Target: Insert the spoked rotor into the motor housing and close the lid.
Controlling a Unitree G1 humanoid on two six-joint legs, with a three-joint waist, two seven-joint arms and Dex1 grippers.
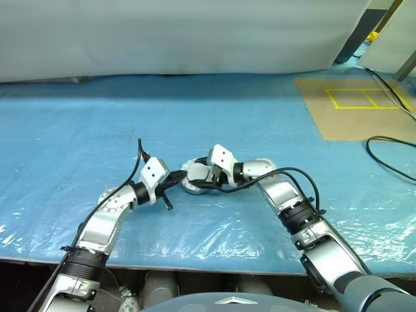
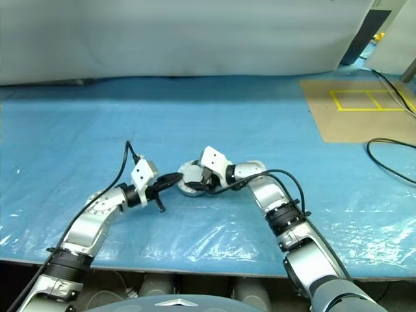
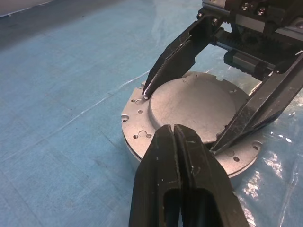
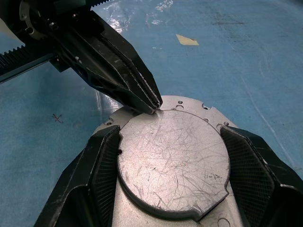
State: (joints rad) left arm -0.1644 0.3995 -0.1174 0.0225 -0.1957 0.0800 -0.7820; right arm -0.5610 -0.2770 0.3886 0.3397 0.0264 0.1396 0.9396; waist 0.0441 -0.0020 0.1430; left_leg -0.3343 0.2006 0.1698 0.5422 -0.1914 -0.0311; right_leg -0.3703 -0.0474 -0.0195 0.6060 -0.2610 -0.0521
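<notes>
On the blue sheet: motor housing, lid on top
right gripper: wide, clasps lid's 2 sides
left gripper: closed, empty, tips at lid edge
step: closing lid, I judge
next: press flush

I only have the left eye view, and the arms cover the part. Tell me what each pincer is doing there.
Observer: The right pincer straddles the grey metal puck, one finger against each side of its raised round face.
Operator: Report the left one.
Observer: The left pincer is shut, its tips at the edge of that raised face.
Operator: Describe the top face.
Observer: Smooth and scratched, no ribs; small holes dot the flange around it.
</notes>
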